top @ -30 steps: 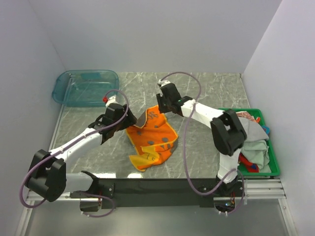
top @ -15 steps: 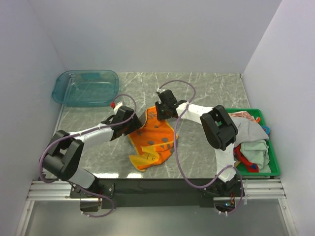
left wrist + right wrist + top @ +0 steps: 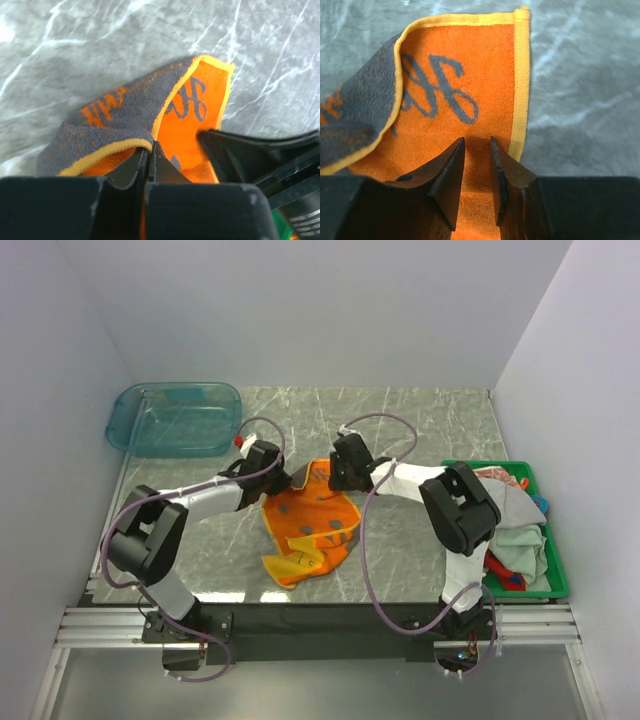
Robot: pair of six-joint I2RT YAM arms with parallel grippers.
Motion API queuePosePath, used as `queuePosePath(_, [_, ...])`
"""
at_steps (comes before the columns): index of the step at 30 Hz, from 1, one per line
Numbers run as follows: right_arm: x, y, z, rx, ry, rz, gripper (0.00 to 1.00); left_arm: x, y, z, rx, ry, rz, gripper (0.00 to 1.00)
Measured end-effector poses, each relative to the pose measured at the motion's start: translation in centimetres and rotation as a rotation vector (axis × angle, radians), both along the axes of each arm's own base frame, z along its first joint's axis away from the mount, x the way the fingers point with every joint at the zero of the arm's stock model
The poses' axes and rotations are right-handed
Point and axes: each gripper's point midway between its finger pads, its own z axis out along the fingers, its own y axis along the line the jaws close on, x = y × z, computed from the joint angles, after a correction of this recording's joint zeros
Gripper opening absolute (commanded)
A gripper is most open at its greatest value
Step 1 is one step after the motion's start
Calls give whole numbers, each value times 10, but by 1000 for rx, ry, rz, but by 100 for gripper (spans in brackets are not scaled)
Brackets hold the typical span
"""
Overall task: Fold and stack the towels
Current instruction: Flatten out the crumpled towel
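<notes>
An orange towel (image 3: 310, 525) with yellow trim and a grey underside lies rumpled mid-table. Both grippers meet at its far edge. My left gripper (image 3: 290, 480) is shut on the far left corner. In the left wrist view the towel (image 3: 200, 115) curls over there, grey side up, and its yellow hem sits at my left gripper's (image 3: 151, 145) closed tips. My right gripper (image 3: 335, 480) is on the far right corner. In the right wrist view my right gripper (image 3: 477, 142) stands narrowly parted, the towel (image 3: 470, 65) flat beneath its fingertips. More towels (image 3: 515, 540) are heaped in the crate.
A green crate (image 3: 555, 585) stands at the right edge beside the right arm's base. A clear teal tub (image 3: 175, 420) sits at the back left. The right gripper's black finger (image 3: 250, 155) shows close beside the left gripper.
My left gripper has moved right to the towel's far left corner and shut on it. My right gripper has shifted slightly right and lowered onto the far right corner, jaws narrower.
</notes>
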Motion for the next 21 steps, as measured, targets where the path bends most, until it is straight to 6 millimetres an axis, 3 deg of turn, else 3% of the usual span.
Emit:
queuePosePath(5, [-1, -19, -1, 29, 24, -92, 34, 24, -5, 14, -16, -24, 11, 1])
queuePosePath(9, [8, -42, 0, 58, 37, -188, 34, 60, 5, 23, -47, -44, 54, 4])
queuePosePath(14, [22, -65, 1, 53, 45, -253, 35, 112, 15, 15, -90, -34, 79, 9])
queuePosePath(19, [47, -71, 3, 31, 33, -286, 36, 143, 12, 0, -105, -26, 60, 39])
queuePosePath(20, [51, -72, 4, 27, 31, -293, 37, 146, 12, -5, -112, -17, 58, 47])
queuePosePath(21, [56, -74, 4, 24, 28, -299, 39, 149, 13, -7, -119, -14, 57, 61])
